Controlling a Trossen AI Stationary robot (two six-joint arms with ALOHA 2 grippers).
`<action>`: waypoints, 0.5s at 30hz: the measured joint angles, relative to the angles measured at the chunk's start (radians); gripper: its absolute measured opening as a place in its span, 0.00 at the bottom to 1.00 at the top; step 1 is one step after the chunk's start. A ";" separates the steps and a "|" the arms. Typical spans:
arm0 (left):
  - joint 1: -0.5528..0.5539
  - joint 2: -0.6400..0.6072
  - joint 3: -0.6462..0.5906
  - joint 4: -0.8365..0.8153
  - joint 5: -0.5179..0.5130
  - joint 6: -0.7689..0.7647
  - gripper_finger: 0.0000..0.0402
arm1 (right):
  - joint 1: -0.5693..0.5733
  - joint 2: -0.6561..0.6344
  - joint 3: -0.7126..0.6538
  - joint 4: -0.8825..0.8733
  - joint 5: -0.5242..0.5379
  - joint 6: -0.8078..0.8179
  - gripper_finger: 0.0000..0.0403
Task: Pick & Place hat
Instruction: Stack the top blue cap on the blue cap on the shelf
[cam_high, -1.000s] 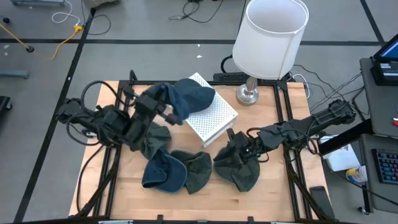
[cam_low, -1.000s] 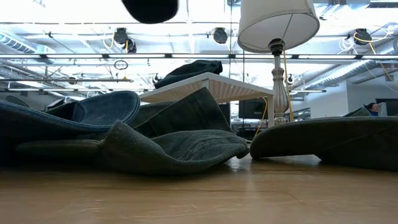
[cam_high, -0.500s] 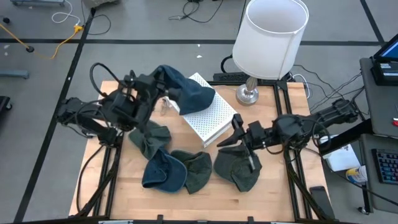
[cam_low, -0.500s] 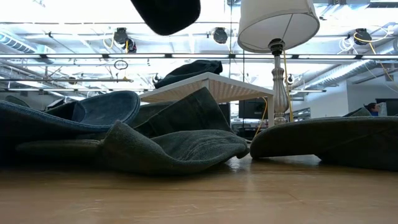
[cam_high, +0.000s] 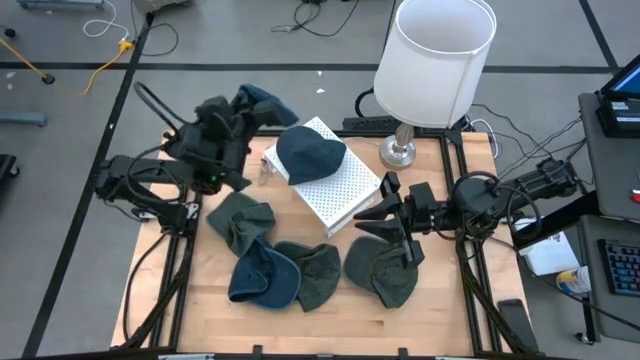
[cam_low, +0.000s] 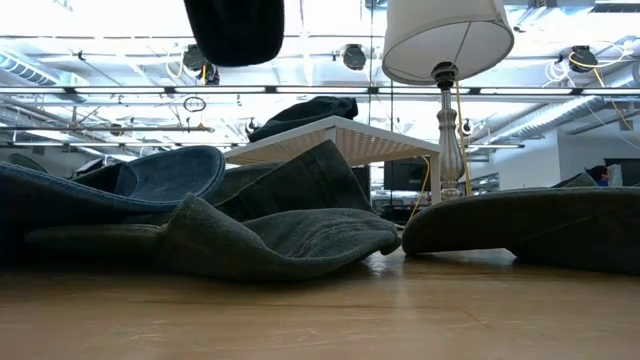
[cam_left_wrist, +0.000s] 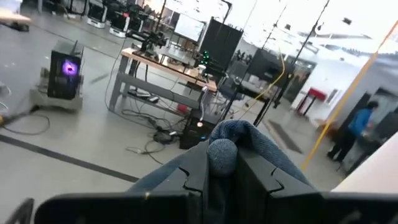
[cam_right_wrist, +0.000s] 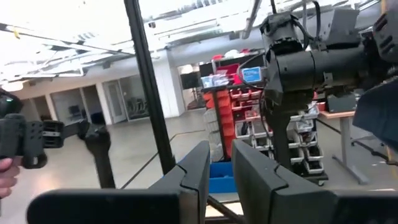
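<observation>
the left gripper (cam_high: 248, 105) is raised over the table's far left corner, its jaws clenched on a dark blue hat (cam_high: 262, 100); the left wrist view shows a bunched fold of blue cloth (cam_left_wrist: 231, 146) pinched between the two fingers. it is held high, probably so the hanging brim clears the other things while it is carried, and the low view shows it hanging dark (cam_low: 235, 28) well above everything else.

another blue hat (cam_high: 310, 153) already lies on the white perforated box (cam_high: 335, 185), which looks like the drop place, since it stands raised beside the lamp (cam_high: 432, 70) with room on its top. four more hats lie loose on the wooden table (cam_high: 450, 315): an olive one (cam_high: 240, 222), a blue one (cam_high: 262, 277), an olive one (cam_high: 318, 276) and a dark olive one (cam_high: 385, 272) on the right.

the right gripper (cam_high: 385, 220) is held high above that last hat, near the box's corner, jaws nearly shut with nothing between them, most likely poised for the next pick.
</observation>
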 joint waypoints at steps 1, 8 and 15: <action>0.005 0.017 0.035 -0.005 -0.001 0.029 0.12 | 0.000 0.000 0.000 0.009 0.013 0.000 0.15; 0.074 0.190 0.336 -0.009 0.001 0.268 0.12 | 0.000 -0.015 0.000 0.058 0.017 -0.052 0.15; 0.142 0.337 0.548 -0.142 0.003 0.267 0.12 | 0.016 -0.041 0.000 0.059 0.013 0.087 0.15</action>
